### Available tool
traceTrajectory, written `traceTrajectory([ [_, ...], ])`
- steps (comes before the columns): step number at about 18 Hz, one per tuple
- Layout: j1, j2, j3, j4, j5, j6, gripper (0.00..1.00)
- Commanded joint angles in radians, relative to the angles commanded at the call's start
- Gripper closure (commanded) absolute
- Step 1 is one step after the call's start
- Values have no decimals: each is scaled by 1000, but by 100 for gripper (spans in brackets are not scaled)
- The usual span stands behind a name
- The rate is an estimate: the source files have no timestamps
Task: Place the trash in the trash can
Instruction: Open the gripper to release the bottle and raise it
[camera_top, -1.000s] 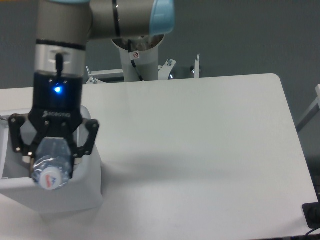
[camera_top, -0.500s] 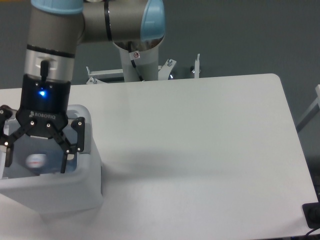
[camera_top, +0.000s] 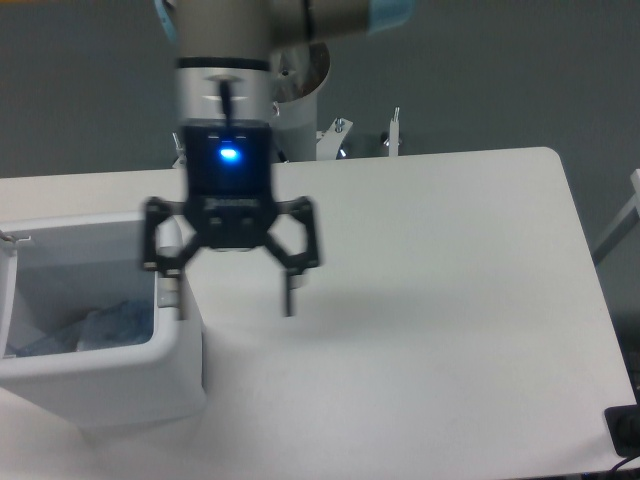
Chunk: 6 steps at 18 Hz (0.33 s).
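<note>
Your pincer (camera_top: 232, 292) hangs over the white surface (camera_top: 420, 300), just right of the trash can (camera_top: 100, 375), with its two fingers spread wide and nothing between them. One finger sits close to the can's right rim; the other points down over bare surface. The view is a little blurred there, so you cannot tell whether the near finger touches the rim. A blue light glows on the pincer's black body, and the grey arm (camera_top: 225, 90) rises from it toward the top of the view.

The trash can stands at the left edge of the surface, a white boxy bin with a thick rim. Inside it you can see the crushed clear bottle (camera_top: 105, 325) with its bluish tint, lying low against the floor of the can. The small wrapper cannot be made out in this view.
</note>
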Motion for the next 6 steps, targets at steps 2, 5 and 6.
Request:
traceTrajectory([
  [2,61,32,-6,-67,0,189,0],
  [5,95,61,-28,-117,50,383,0],
  [6,103,68,-28,-162,76,407,0],
])
